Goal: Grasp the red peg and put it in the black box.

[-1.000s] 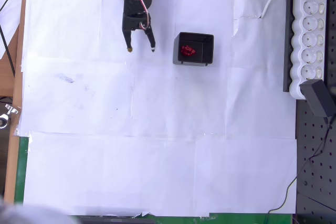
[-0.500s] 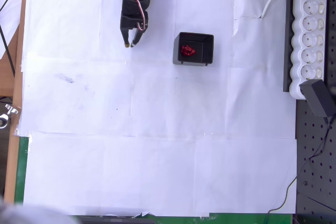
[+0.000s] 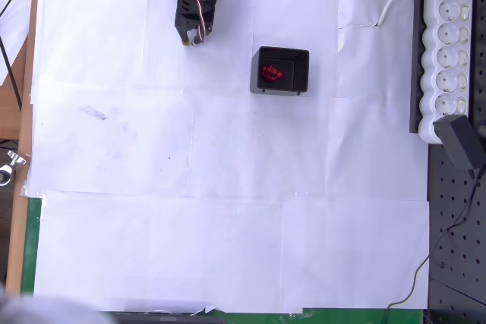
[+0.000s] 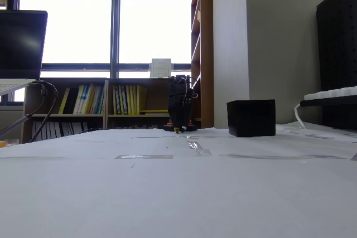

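One clump of red pegs (image 3: 272, 73) lies inside the box (image 3: 304, 62) in the overhead view, which suggests the drop is done; no single peg can be told apart from the clump. To the box's left, at the far edge of the paper (image 3: 228, 187), the gripper (image 3: 192, 39) is folded in, fingers drawn narrow on nothing, probably parked. From the low fixed view, the arm (image 4: 180, 110) stands far back, left of the box (image 4: 251, 117), whose wall hides its contents.

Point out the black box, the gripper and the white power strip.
black box (image 3: 302, 64): overhead view, right wall.
gripper (image 3: 194, 39): overhead view, between the fingertips.
white power strip (image 3: 448, 51): overhead view, middle of its body.
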You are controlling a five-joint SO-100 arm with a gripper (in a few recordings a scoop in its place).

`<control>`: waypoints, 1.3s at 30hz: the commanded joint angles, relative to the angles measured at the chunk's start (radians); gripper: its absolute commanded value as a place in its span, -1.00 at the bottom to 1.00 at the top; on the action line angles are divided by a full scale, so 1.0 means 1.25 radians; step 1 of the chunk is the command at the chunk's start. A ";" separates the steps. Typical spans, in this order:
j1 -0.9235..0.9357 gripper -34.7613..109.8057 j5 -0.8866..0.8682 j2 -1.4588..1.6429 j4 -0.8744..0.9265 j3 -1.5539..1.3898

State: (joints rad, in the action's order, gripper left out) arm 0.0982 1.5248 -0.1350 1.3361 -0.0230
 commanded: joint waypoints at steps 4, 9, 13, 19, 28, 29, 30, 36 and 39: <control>0.025 -0.46 -0.006 -0.070 0.069 0.066; 0.028 -0.46 -0.006 -0.070 0.070 0.066; 0.027 -0.46 -0.006 -0.070 0.070 0.066; 0.027 -0.46 -0.006 -0.070 0.070 0.066; 0.027 -0.46 -0.006 -0.070 0.070 0.066; 0.027 -0.46 -0.006 -0.070 0.070 0.066; 0.027 -0.46 -0.006 -0.070 0.070 0.066; 0.027 -0.46 -0.006 -0.070 0.070 0.066; 0.027 -0.46 -0.006 -0.070 0.070 0.066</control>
State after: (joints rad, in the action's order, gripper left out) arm 0.1135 1.5125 -0.1350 1.3361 -0.0230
